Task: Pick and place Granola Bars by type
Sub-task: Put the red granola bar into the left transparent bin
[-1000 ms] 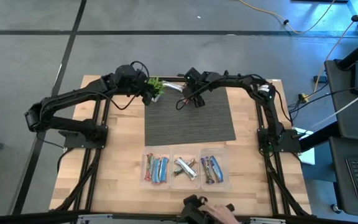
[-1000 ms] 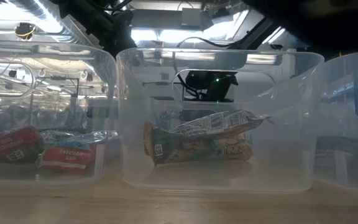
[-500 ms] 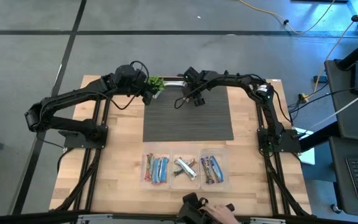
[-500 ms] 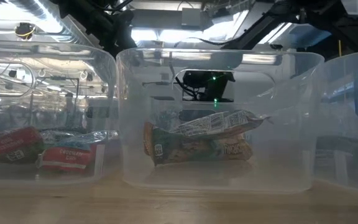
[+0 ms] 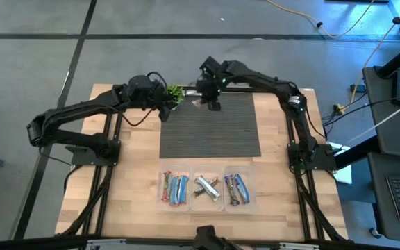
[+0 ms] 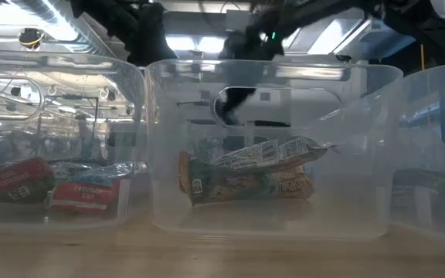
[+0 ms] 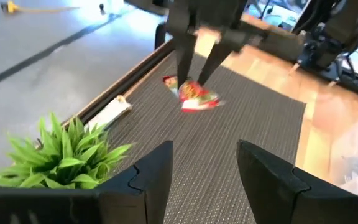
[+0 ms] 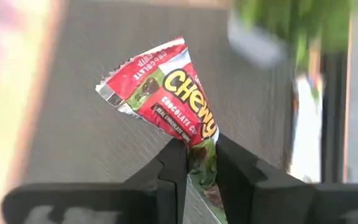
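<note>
Up at the far edge of the dark ribbed mat point(image 5: 211, 128), we see the right gripper point(image 5: 212, 104) pinching one end of a red Chewy bar point(image 8: 166, 90), its two fingers point(image 8: 173, 168) pressed onto the wrapper while the rest of the bar sticks out free beyond them. From the left wrist view the same red Chewy bar point(image 7: 194, 96) hangs between the right arm's fingertips well above the mat, near the mat's far border. We find the left gripper point(image 7: 201, 165) close by at the mat's far left corner, its fingers spread apart with nothing between them, right beside the small green plant point(image 5: 173, 94), which also shows in the left wrist view point(image 7: 61, 149). At the near side of the wooden table point(image 5: 130, 173) we count three clear bins in a row: the left bin point(image 5: 164, 200) holds red and blue bars point(image 5: 174, 187), the middle bin point(image 6: 161, 139) holds a silver-white bar and a brown-green bar, and the right bin point(image 5: 248, 201) holds dark purple and blue bars point(image 5: 235, 187). In the low view the silver-white bar lies on top of the brown-green one on the middle bin's floor, and red wrappers point(image 6: 22, 181) rest in the neighbouring bin.
</note>
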Tool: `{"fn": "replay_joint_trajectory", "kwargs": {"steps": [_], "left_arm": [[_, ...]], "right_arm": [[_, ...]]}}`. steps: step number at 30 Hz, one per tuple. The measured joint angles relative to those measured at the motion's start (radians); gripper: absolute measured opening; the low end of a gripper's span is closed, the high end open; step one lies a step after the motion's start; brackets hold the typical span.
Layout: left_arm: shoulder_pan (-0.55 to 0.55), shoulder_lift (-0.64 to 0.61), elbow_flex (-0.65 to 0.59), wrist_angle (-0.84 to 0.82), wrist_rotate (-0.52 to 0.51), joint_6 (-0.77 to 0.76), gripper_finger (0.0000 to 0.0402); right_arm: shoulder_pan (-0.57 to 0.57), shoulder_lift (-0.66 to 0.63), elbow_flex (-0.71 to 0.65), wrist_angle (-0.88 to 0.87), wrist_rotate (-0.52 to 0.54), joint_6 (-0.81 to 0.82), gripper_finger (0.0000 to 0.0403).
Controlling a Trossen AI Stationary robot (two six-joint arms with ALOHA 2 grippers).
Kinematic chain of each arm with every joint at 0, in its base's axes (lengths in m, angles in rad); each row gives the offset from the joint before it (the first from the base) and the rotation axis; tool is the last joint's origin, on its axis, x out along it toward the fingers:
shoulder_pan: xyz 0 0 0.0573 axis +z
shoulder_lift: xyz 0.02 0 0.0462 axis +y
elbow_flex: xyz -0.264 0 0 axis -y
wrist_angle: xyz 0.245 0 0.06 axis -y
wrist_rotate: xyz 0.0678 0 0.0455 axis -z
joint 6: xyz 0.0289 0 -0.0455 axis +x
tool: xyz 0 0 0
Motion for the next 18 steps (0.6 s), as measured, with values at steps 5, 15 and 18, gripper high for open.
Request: {"fn": "replay_joint_trajectory", "kwargs": {"steps": [5, 15, 18], "left_arm": [[-0.08, -0.064, 0.0, 0.003, -0.099, -0.001, 0.0171], [-0.382, -0.101, -0.129, 0.323, -0.361, -0.027, 0.0171], [-0.486, -0.101, -0.22, 0.493, -0.502, 0.013, 0.0171]], "right_arm": [[0.01, -0.11, 0.049, -0.009, -0.133, 0.147, 0.0075], [0.149, -0.296, 0.005, 0.19, -0.142, 0.385, 0.0075], [0.201, -0.307, 0.005, 0.251, -0.141, 0.424, 0.0075]]}}
